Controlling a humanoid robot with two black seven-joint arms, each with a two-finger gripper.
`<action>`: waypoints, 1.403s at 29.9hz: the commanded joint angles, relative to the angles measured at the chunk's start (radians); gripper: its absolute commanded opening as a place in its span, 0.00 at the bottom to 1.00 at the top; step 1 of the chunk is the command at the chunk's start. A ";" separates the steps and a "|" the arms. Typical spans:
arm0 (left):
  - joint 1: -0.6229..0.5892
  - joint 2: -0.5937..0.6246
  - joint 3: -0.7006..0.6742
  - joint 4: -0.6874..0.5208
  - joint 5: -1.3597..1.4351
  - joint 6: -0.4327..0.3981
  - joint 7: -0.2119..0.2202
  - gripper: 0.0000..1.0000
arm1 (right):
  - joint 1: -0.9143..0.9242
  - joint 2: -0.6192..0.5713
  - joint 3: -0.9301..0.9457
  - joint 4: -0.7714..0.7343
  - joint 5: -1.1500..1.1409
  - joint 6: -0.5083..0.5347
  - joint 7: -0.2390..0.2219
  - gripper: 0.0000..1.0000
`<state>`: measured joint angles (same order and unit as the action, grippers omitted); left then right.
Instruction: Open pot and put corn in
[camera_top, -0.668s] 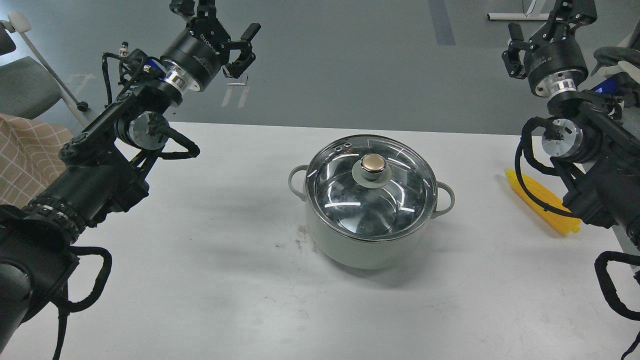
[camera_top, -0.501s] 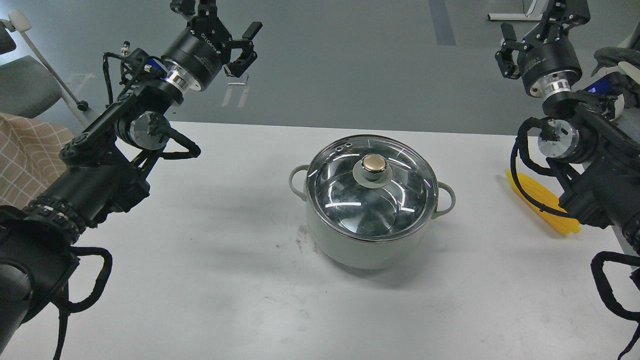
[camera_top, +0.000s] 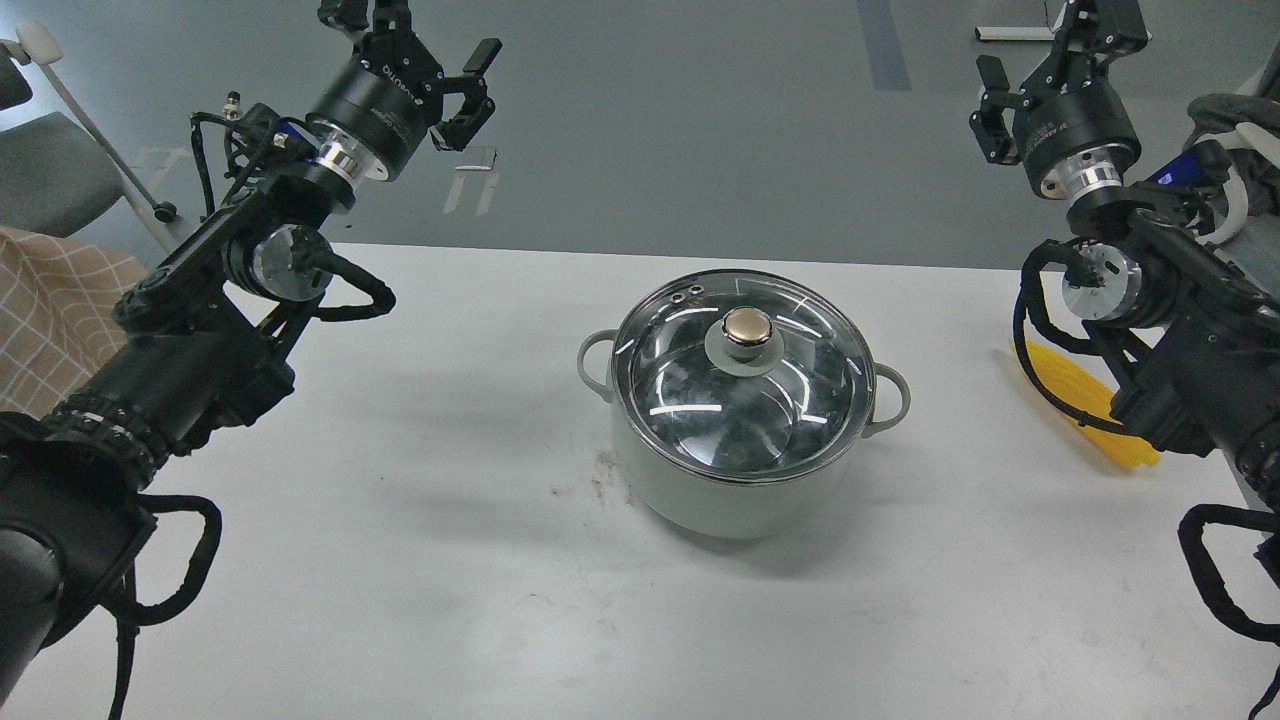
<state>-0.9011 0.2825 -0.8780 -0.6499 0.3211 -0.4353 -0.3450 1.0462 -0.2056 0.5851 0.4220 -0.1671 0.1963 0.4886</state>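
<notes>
The pale grey-green pot stands at the middle of the white table. Its glass lid with a gold knob sits on it, shut. The yellow corn lies on the table at the right, partly hidden behind my right arm. My left gripper is open and empty, raised high beyond the table's far left edge. My right gripper is open and empty, raised high at the far right, above and beyond the corn.
A grey chair and a checked cloth are at the left, off the table. The table's far edge runs just behind the pot. A dark smudge marks the table left of the pot.
</notes>
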 joint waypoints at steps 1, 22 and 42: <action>0.002 -0.003 -0.001 0.007 -0.031 0.006 -0.002 0.98 | 0.000 0.006 -0.001 0.000 0.003 0.003 0.000 1.00; 0.033 -0.019 -0.055 -0.017 -0.050 0.006 -0.003 0.98 | 0.002 0.028 0.002 0.001 0.014 -0.001 0.000 1.00; 0.056 -0.005 -0.050 -0.079 -0.045 0.013 -0.005 0.98 | 0.003 0.018 0.001 0.014 0.014 0.002 0.000 1.00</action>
<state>-0.8442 0.2770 -0.9301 -0.7261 0.2717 -0.4229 -0.3482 1.0493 -0.1881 0.5859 0.4351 -0.1523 0.1980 0.4891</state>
